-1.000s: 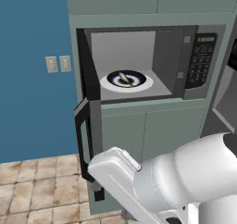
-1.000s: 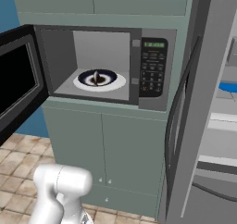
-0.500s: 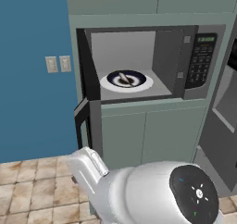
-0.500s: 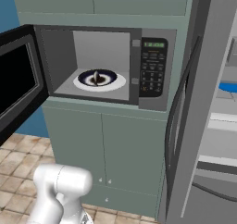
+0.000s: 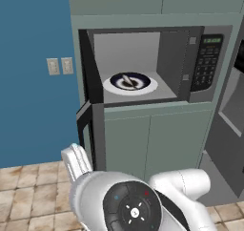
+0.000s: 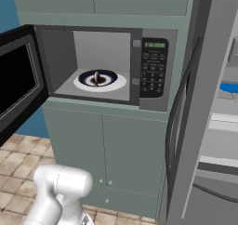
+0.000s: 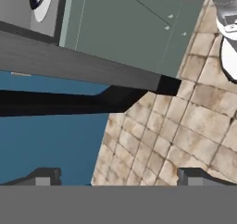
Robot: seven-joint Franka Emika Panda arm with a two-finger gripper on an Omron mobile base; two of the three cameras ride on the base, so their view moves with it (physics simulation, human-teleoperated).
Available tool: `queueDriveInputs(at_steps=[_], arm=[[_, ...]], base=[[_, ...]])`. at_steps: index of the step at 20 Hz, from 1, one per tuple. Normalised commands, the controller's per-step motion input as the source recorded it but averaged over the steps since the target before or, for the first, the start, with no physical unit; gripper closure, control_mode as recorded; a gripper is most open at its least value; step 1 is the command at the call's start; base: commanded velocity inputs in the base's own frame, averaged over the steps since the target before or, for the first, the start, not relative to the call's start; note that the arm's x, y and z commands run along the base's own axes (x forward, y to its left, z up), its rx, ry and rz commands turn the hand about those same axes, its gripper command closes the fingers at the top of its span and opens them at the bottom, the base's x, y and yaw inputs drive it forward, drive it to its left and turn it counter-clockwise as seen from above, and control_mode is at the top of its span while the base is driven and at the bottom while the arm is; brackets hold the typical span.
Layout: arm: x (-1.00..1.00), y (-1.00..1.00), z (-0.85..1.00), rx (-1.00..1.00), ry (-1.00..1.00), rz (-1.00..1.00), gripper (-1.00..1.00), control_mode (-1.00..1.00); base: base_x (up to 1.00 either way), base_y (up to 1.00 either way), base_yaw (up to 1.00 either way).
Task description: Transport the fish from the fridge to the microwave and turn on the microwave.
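Left base view: the microwave (image 5: 157, 65), a grey box set in pale green cabinetry, occupies the upper centre. Its door (image 5: 90, 130) hangs open at left, seen nearly edge-on as a dark slab. Inside, a dark-blue-rimmed plate with the fish on it sits on the white round turntable. A black keypad (image 5: 206, 65) with a green display runs down the right of the box. Two pale switch plates (image 5: 60, 66) sit on the flat blue wall at left. Beige mottled floor tiles (image 5: 28, 196) fill the lower left. The arm's smooth white shell (image 5: 133, 204) crosses the bottom.

Right base view: the microwave is at upper centre, its dark-windowed door swung to the left edge. The fridge door (image 6: 195, 103), thick, grey and matte, stands open at right; beyond it are pale shelves (image 6: 223, 122). A thin bright blue patch at the right edge, on an upper shelf, is not the fish; too little shows to be sure what it is.

Hand view: the picture is rolled. The gripper (image 7: 119, 177) shows two dark tips at the bottom corners, set as wide apart as they go, with nothing between them. Beyond lie tiles, blue wall and the dark bar of the microwave door.
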Motion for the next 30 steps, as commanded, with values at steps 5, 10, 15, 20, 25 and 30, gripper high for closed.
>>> queueDriveInputs(at_steps=[5, 10, 15, 20, 25, 30], arm=[[0.38, 0.1, -0.12, 0.0, 0.0, -0.18, -1.0, -1.0], [0.33, 0.21, -0.12, 0.0, -0.01, -0.11, -1.0, -1.0], [0.25, 0.26, -0.16, -0.06, -0.02, -0.04, -1.0, -1.0], [0.27, 0.22, -0.17, -0.08, 0.0, -0.04, -1.0, -1.0], [0.29, 0.11, -0.13, -0.05, 0.0, -0.06, -1.0, -1.0], [0.16, 0.0, -0.08, -0.02, 0.0, -0.03, -1.0, -1.0]], base=[[0.0, 0.0, 0.0], [0.0, 0.0, 0.0], [0.0, 0.0, 0.0], [0.0, 0.0, 0.0], [0.0, 0.0, 0.0], [0.0, 0.0, 0.0]])
